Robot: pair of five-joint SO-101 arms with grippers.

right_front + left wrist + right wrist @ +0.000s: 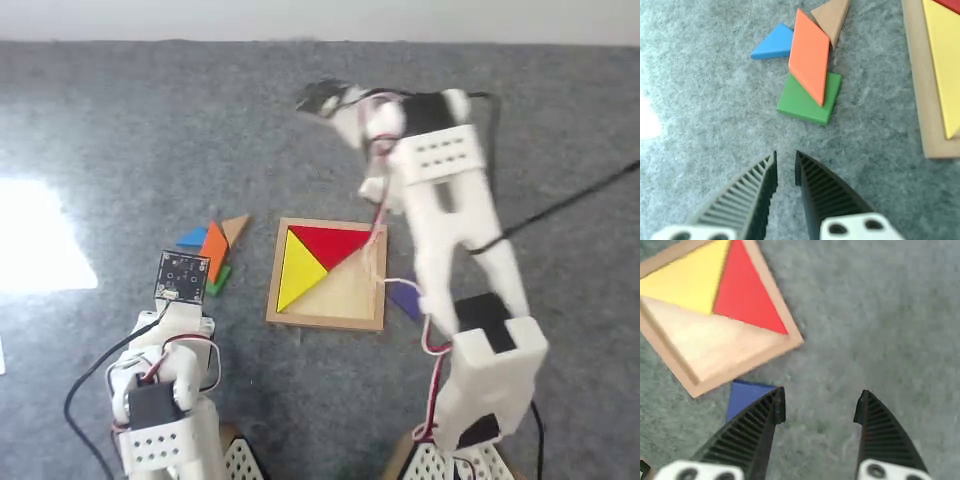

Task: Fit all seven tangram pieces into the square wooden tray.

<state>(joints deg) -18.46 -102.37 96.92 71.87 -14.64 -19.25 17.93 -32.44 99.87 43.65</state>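
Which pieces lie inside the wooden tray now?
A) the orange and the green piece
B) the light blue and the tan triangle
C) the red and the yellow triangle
C: the red triangle and the yellow triangle sit inside the tray, the rest of it bare wood.

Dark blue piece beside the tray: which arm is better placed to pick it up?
Right. The dark blue piece lies on that arm's side of the tray, and the right gripper is open; the left gripper sits across the tray.
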